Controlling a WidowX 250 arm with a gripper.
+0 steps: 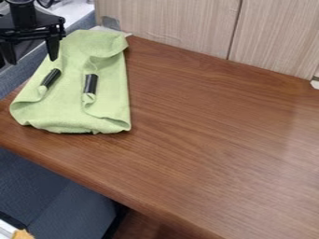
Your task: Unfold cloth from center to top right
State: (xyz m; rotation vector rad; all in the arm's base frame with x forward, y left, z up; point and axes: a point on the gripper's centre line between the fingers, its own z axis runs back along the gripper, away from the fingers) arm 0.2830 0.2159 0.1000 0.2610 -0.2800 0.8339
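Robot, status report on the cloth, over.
End effector open, empty, upper left. Green cloth folded on table, left side, two black pieces on top. Wood panels border far edge.

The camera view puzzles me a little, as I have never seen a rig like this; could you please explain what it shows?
There is one picture, taken by a fixed camera looking down at a slant on a brown wooden table. The black machine at the upper left is a robot arm. Its hand has two fingers, spread apart, with nothing held between them. On the table's left side lies a light green cloth, partly folded, with two short black pieces on it, one left and one right.
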